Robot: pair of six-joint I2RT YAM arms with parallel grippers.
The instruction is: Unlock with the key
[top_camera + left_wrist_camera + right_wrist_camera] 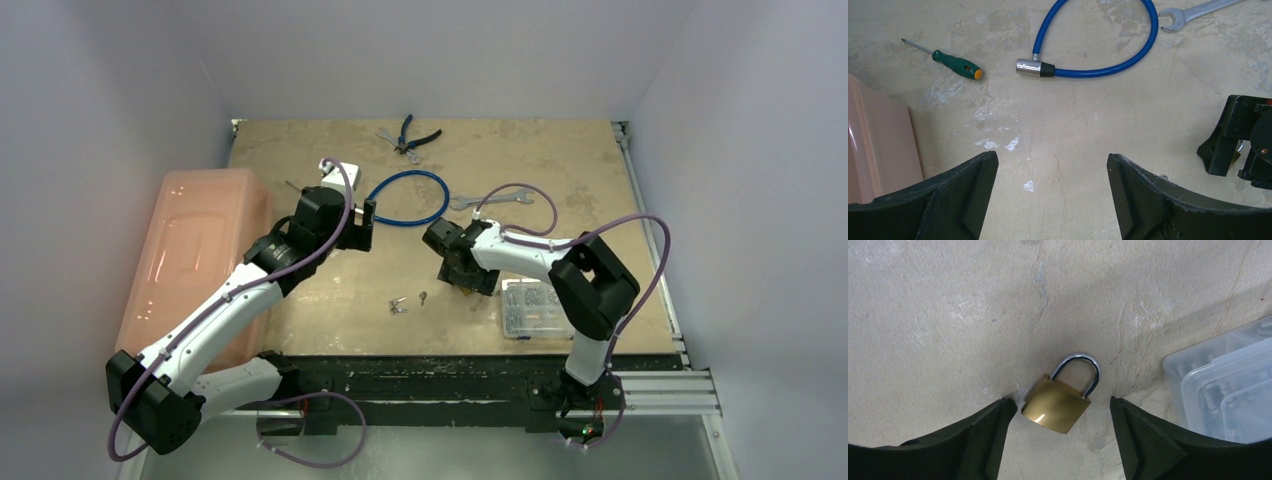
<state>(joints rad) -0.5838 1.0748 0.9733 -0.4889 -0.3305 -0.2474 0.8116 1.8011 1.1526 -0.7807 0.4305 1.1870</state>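
Observation:
A small brass padlock [1058, 406] with a silver shackle lies flat on the table. My right gripper [1060, 401] is open and low over it, a finger on each side of the body, neither clamping it. In the top view the right gripper [463, 272] hides the padlock. Tiny silver keys lie on the table to its left: one key [422, 297] alone and a small bunch [399, 305] beside it. My left gripper [362, 226] is open and empty, above bare table [1053, 165], well away from the keys.
A blue cable lock [410, 197] and a silver wrench [492, 200] lie behind the grippers, pliers [412, 135] at the far edge. A green screwdriver [955, 63] lies at far left. A clear parts box [535, 308] sits right of the padlock. A pink bin [195, 260] borders the left side.

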